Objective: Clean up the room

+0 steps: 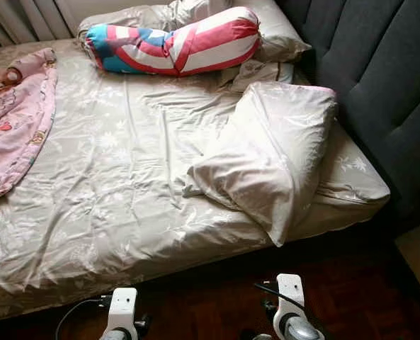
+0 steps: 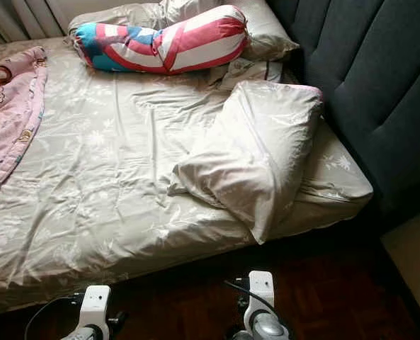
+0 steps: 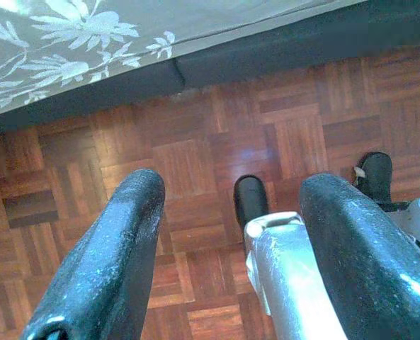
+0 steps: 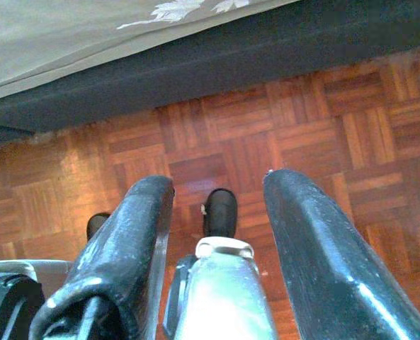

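Your head views are showing the bed [image 1: 125, 177] carrying one loose beige pillow [image 1: 266, 159], one striped bolster [image 1: 174, 42] and one pink blanket [image 1: 15, 117]. Your wrist views are showing parquet floor [image 3: 195, 156] beneath left gripper [image 3: 227, 234] and right gripper [image 4: 217, 234], both gaping wide, holding nothing.

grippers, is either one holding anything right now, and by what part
Nothing is held. The left gripper and right gripper both hang open over the parquet floor beside the bed, with only air between their fingers.
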